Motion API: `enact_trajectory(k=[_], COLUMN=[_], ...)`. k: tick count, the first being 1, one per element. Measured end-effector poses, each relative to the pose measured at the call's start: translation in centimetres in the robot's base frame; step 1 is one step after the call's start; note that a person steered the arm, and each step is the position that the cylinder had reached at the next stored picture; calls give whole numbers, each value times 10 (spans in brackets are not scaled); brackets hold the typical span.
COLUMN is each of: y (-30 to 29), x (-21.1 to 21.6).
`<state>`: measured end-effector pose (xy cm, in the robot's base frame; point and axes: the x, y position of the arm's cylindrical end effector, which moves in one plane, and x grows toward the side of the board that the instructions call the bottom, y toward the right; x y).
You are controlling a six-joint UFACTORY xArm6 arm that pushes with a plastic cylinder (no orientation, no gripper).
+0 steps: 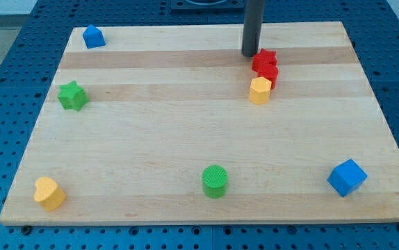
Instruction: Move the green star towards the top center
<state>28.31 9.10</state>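
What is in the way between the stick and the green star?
Nothing visible. My tip sits near the view's top, just left of the red star, with a red block and a yellow block below it. The green star lies far to the view's left, with bare board between.

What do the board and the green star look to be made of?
The board looks like pale wood: lengthwise grain and plank stripes, matte finish. The green star is probably plastic: uniform saturated colour, smooth faces, soft sheen. My tip is far off, beside the red blocks.
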Motion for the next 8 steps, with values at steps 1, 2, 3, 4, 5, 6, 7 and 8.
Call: enact_trajectory(k=[1, 2, 3, 4, 5, 6, 7, 8], y=[17, 24, 22, -27, -147, -272, -395, -396], x=[0, 0, -2, -25, -28, -6, 25, 28])
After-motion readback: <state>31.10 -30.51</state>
